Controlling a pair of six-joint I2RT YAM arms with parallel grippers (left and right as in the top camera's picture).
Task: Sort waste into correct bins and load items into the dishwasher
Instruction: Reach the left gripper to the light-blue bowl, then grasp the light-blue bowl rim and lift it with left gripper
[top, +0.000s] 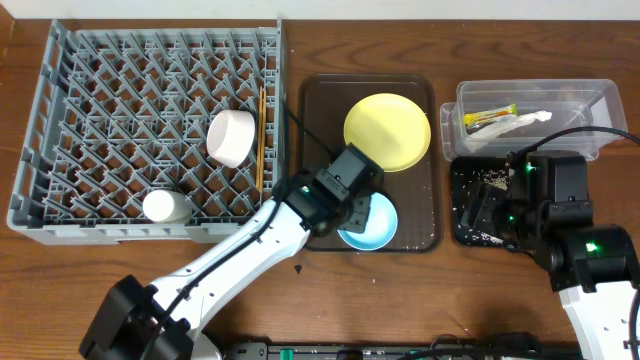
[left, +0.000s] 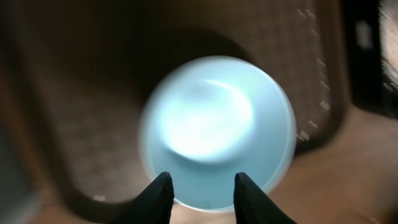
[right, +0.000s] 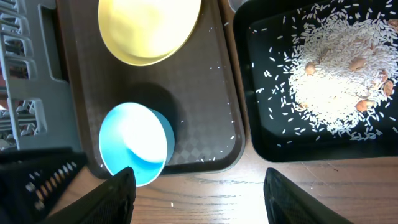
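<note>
A light-blue bowl (top: 372, 228) (left: 217, 127) (right: 135, 143) sits at the front of a dark brown tray (top: 315, 150), with a yellow plate (top: 387, 131) (right: 149, 28) behind it. My left gripper (top: 360, 207) (left: 202, 185) hovers over the bowl's near rim, its fingers parted and gripping nothing. In the grey dish rack (top: 60, 130), a white bowl (top: 232, 137) lies beside the chopsticks (top: 261, 140). Rice scraps (right: 336, 81) fill the black tray (top: 462, 230) (right: 261, 134). My right gripper (top: 487, 212) (right: 199, 174) is wide open and empty above the black tray.
The clear tub (top: 590, 100) at the back right holds a yellow wrapper (top: 490, 117) and a white wrapper (top: 527, 120). A white cup-like piece (top: 165, 206) stands in the rack's front. Stray rice grains dot the brown tray (right: 211, 124).
</note>
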